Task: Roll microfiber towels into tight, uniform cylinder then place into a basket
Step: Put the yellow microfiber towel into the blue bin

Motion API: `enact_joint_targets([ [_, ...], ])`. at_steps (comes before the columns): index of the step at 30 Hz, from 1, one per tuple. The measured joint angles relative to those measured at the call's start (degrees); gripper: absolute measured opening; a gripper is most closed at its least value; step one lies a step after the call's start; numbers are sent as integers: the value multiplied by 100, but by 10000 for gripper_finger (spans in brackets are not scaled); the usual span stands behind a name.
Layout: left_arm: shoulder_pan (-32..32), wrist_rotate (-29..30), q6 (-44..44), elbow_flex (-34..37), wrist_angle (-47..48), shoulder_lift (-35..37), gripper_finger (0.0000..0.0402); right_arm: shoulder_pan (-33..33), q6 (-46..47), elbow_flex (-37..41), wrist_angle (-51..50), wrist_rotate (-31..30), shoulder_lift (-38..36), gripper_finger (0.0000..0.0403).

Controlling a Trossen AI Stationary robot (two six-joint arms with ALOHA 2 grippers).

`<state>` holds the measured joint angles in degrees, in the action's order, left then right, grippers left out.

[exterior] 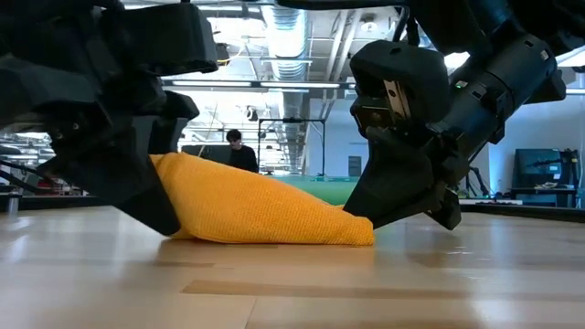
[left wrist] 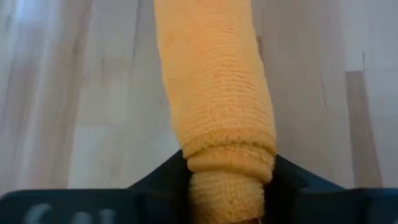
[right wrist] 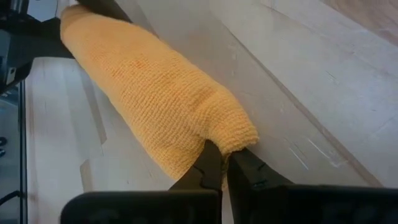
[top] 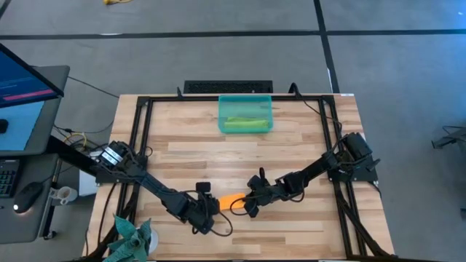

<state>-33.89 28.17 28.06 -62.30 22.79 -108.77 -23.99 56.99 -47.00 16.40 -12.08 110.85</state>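
The left gripper [top: 212,206] clasps one end of the rolled orange towel [top: 231,200], and the right gripper [top: 247,205] pinches the other end — the roll lies on the wooden surface [top: 291,145]. Far behind, the basket [top: 245,101] holds the green towel [top: 245,124].

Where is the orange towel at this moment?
In the high view, the rolled orange towel lies near the table's front edge, between the left gripper and right gripper, each at one end.
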Motion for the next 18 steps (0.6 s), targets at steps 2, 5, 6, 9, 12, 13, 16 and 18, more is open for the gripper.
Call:
enact_joint_targets([
  [2, 0, -50, -40, 0, 9, 0, 97, 0, -2, 0, -1, 2, 0, 22],
  [5, 0, -53, -46, 0, 4, 0, 54, 0, -43, 0, 0, 1, 0, 19],
  [6, 0, -51, -63, 0, 4, 0, 39, 0, -52, 0, 0, 0, 0, 18],
  [9, 19, 9, -86, 0, 45, 0, 12, -1, -136, 0, 3, -94, 0, 18],
  [12, 105, -4, -11, 0, 184, 1, 16, -4, -204, 2, 0, -231, -22, 18],
  [13, 136, 1, 11, 0, 238, 2, 18, -2, -265, 7, 0, -300, -22, 16],
  [16, 238, 69, -77, 0, 314, 2, 15, -2, -425, 11, 8, -544, -22, 11],
  [18, 308, 89, -191, 0, 350, 9, 9, -2, -512, 11, 8, -678, -21, 11],
])
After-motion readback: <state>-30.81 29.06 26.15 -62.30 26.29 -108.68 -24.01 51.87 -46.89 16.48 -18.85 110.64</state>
